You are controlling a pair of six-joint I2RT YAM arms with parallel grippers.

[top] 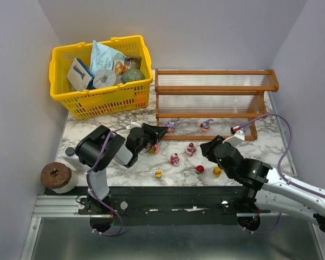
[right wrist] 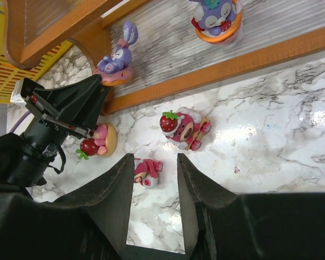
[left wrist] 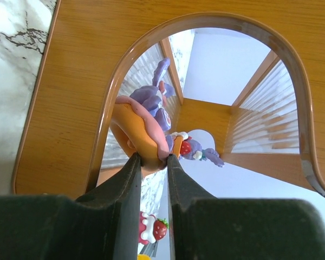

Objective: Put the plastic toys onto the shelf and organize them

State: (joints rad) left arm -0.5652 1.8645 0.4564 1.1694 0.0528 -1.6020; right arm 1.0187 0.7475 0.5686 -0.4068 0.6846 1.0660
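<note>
On the bottom tier of the shelf, at its left end, sits a purple rabbit toy. It is glossy moulded plastic, long-eared, on a rounded pink-and-orange ring like a doughnut. The left claw has its two black fingers drawn in narrow on the rim of that ring, gripping it. The shelf fills the upper right of the overhead view: smooth orange-brown wood with arched end panels, and clear ribbed plastic for the stepped tiers. Further right along the same tier stands a second purple toy on an orange ring.

Out on the veined, shiny marble tabletop in front of the shelf, the other toys lie scattered near the middle of the overhead view. Among them are a pink bear with a strawberry on its head, a round peach-coloured toy just beside the left claw, and a small pink toy. The right claw hangs over the marble with its fingers partly open, holding nothing. That small pink toy shows in the gap below them.

At upper left sits a yellow basket of slotted plastic, stuffed with packets.
</note>
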